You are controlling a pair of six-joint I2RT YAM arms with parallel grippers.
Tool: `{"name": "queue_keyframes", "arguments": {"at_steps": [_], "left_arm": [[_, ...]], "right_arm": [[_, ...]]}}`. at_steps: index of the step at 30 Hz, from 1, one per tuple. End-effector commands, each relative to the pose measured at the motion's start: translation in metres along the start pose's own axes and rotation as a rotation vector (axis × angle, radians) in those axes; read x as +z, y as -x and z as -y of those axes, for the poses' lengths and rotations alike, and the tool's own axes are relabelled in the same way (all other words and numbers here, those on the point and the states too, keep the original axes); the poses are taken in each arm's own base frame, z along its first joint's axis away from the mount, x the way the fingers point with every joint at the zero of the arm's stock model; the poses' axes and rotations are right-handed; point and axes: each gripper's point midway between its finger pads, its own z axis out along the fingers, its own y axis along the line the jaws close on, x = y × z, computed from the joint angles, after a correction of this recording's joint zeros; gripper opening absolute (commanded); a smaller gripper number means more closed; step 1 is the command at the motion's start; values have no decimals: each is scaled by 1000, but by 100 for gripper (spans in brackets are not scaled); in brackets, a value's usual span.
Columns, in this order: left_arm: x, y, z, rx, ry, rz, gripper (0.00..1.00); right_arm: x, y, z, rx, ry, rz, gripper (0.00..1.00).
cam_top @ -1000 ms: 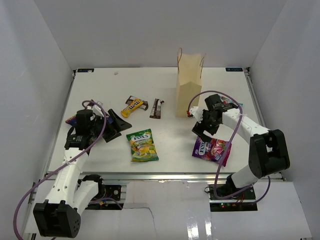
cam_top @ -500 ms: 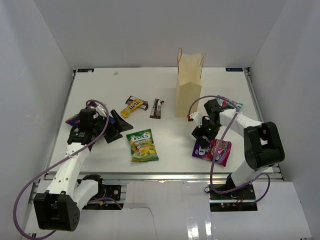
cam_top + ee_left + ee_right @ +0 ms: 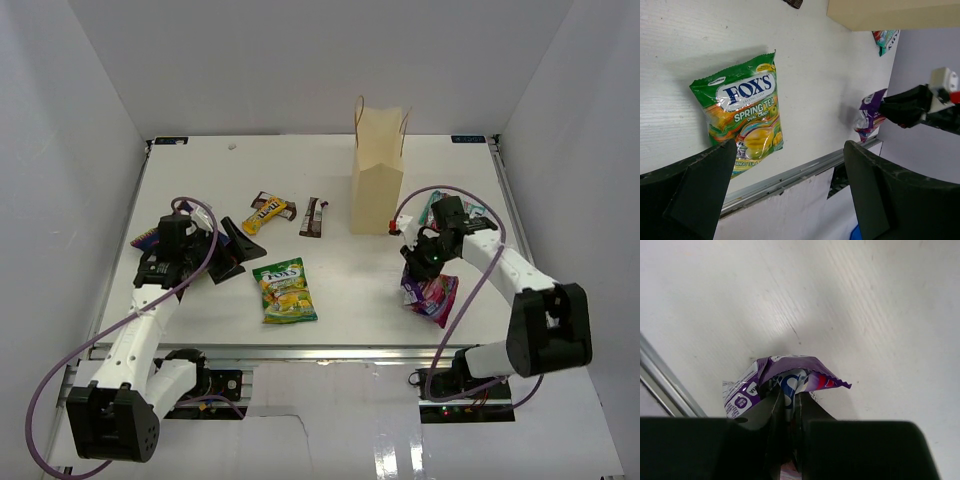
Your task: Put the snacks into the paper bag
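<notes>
This is a robotics lab test cell, not a home or shop. A white table (image 3: 200, 180) is boxed in by plain white panels (image 3: 80, 100) at the back and both sides. An aluminium frame rail (image 3: 330, 353) runs along its near edge. Two white-and-black robot arms, left (image 3: 135, 335) and right (image 3: 515, 272), are bolted there and trail exposed purple cables (image 3: 60, 377). Snack packets (image 3: 285, 290) and a kraft paper bag (image 3: 378, 175) sit spaced out on the bare surface.
</notes>
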Motion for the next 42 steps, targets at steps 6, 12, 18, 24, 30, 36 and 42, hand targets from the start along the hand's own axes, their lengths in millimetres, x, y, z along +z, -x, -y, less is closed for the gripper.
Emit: {"name": "queue_keyframes", "arguments": {"at_steps": [6,12,18,24,30,36,42], "left_arm": [[-12,14,31,83,-86,40,98],[-17,18,39,99,-103,60,98],[-17,19,41,98,-106,57,98],[-19,21,44,99,-108,67,98],[-21,19,44,94,-107,78,98],[-23,19,44,91,-102,85,98],[-23,19,44,90,-101,84,98]], "right_arm": [[-109,117,-64,-343,186,525,8],[-216,228,-66,-401,122,871,8],[-325,335,-31,-409,-75,1171,8],[-345,401,25,-450,-176,1290,8],[-358,431,50,-549,-295,1350,8],[-324,425,78,-580,-364,1265,8],[-290,411,89,-600,-370,1183,9]]}}
